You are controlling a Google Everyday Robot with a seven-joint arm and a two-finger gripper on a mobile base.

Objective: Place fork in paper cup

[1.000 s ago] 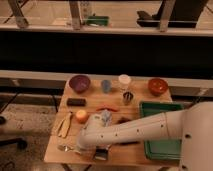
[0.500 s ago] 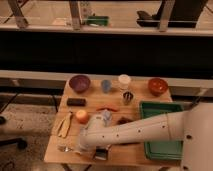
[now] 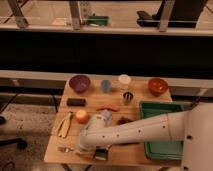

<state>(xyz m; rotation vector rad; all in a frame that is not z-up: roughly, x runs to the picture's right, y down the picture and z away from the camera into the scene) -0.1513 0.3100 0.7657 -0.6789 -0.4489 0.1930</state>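
Pincer [image 3: 101, 153] sits low at the worktop's [image 3: 131, 156] front edge, just right of the fork [image 3: 65, 149] lying at the front-left corner; whether it is open or closed cannot be told. A sideways nudge could likely push the slim fork off the edge. The paper cup [image 3: 124, 81] stands well apart at the back, near a metal cup [image 3: 128, 97], contents unseen; the green tray [image 3: 165, 147] looks empty.
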